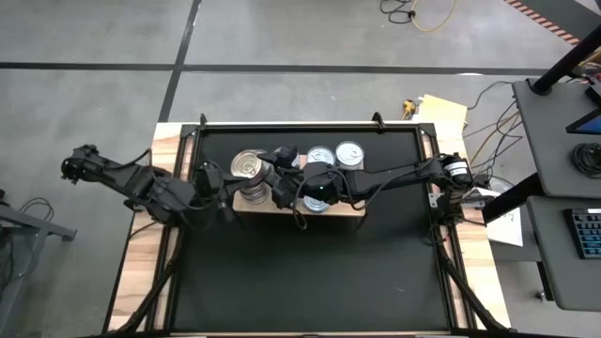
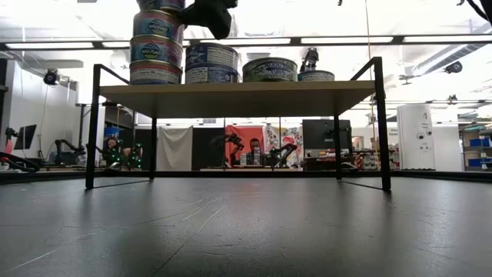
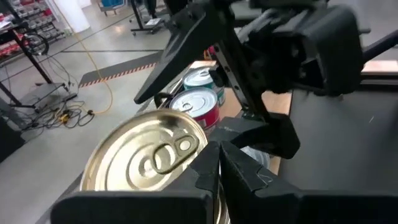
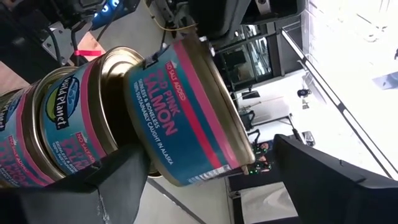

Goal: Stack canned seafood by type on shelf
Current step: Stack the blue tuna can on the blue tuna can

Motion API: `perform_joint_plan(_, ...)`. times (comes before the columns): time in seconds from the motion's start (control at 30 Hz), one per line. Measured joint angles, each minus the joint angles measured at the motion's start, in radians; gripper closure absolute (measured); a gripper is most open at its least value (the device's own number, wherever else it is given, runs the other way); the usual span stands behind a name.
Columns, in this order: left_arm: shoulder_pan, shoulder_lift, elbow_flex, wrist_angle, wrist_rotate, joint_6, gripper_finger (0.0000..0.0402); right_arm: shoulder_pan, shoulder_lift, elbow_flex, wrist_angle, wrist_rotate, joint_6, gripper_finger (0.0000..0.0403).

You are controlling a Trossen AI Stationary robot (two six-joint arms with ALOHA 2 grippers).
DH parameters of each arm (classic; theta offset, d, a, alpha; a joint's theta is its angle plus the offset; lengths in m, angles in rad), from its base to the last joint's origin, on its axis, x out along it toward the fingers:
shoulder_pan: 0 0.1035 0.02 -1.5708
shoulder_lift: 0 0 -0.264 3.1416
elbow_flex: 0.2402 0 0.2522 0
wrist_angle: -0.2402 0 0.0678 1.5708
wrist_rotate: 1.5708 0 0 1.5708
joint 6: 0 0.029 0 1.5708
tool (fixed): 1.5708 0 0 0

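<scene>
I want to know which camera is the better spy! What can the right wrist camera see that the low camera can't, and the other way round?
Only the right wrist view shows the words on the pink salmon can, tilted between the right pincer's open fingers, beside the stacked cans.

Only the low view shows the whole shelf standing on thin black legs, the shorter cans farther along it, and the black mat below.

Both show the tall stack of pink-labelled cans on the shelf, and the room behind.
</scene>
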Motion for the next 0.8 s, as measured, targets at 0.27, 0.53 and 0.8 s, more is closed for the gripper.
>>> perform_joint_plan(0.27, -0.023, -0.038, 0.000, 0.015, 0.000, 0.000, 0.0402, 0.000, 0.000, 0.000, 0.006, -0.007, 0.001, 0.0072)
perform_joint_plan(0.53, -0.023, -0.036, 0.000, 0.042, 0.000, 0.026, 0.0401, 0.000, 0.000, 0.000, 0.007, -0.026, 0.035, 0.0082)
perform_joint_plan(0.8, -0.023, -0.018, 0.000, 0.051, 0.000, 0.039, 0.0401, 0.000, 0.000, 0.000, 0.008, -0.027, 0.063, 0.0072)
